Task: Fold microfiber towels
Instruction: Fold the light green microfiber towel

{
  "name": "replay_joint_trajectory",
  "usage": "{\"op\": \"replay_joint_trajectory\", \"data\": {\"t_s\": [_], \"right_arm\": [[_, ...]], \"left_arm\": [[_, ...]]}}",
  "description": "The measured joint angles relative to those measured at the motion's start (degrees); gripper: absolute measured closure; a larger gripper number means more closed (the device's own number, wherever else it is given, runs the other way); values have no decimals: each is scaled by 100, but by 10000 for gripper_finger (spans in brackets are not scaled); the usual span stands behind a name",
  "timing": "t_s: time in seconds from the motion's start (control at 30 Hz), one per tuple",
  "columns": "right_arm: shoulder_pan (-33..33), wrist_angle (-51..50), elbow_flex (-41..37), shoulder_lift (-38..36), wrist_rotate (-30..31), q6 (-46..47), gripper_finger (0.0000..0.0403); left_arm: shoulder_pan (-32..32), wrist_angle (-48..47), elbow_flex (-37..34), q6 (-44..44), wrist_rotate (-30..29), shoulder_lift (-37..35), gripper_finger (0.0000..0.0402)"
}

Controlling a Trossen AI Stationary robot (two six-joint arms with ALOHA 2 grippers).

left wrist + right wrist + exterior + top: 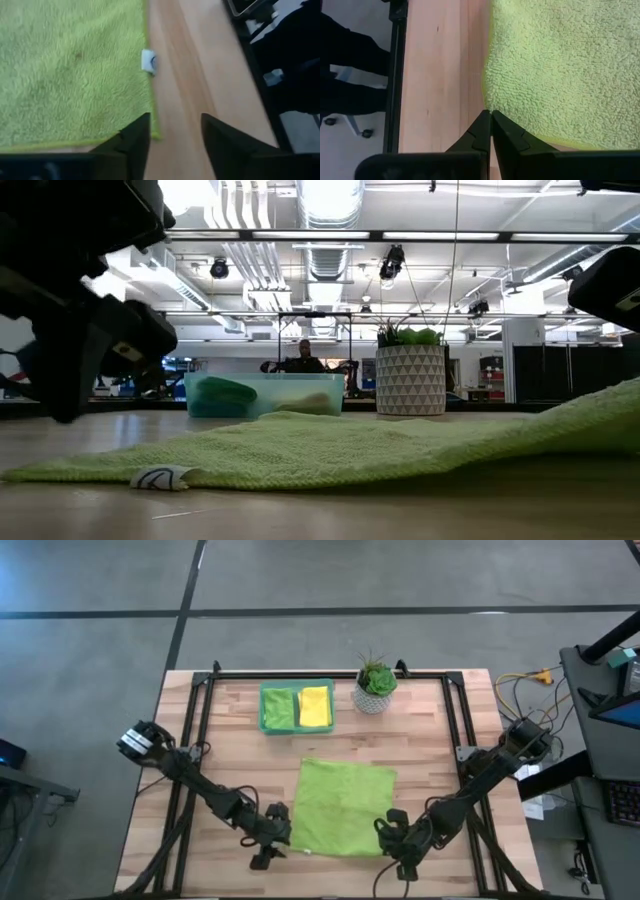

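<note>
A lime green microfiber towel (345, 805) lies spread on the wooden table, with its white tag (149, 61) at the near edge. My left gripper (272, 840) stands open just over the towel's near left corner (154, 134), which lies flat on the wood. My right gripper (395, 835) is shut on the towel at its near right corner. That side of the towel (600, 405) rises off the table. A folded green towel (279, 707) and a yellow one (315, 706) lie in the green tray (297, 727). My right gripper pinches the towel's edge by the near right corner (488, 106) between its two shut fingers. The fingers slant down from the table's near right side. That corner is lifted off the wood and the cloth slopes down from it; the rest lies on the table.
A potted plant (375, 685) in a white patterned pot stands at the back, right of the tray. Black rails (452, 715) run along the table's sides. Bare wood shows to the left and right of the spread towel.
</note>
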Motion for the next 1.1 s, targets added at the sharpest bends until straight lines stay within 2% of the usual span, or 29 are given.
{"op": "replay_joint_trajectory", "data": {"t_s": [0.17,0.33,0.47,0.67,0.7,0.9,1.1], "right_arm": [[0,6,0,0,-1,81,394],[0,18,0,0,-27,152,394],[0,21,0,0,-46,298,394],[2,41,1,-4,-47,299,394],[2,41,1,-4,-46,299,394],[2,38,2,-7,-45,297,394],[2,37,-9,-9,-42,295,394]], "left_arm": [[16,-8,26,0,-182,273,177],[16,134,191,4,-287,635,171],[23,64,298,2,-284,771,220],[25,-40,323,-150,-47,840,371],[25,-41,323,-186,13,858,385],[16,-240,315,-314,52,742,400],[21,-336,300,32,41,523,379]]}}
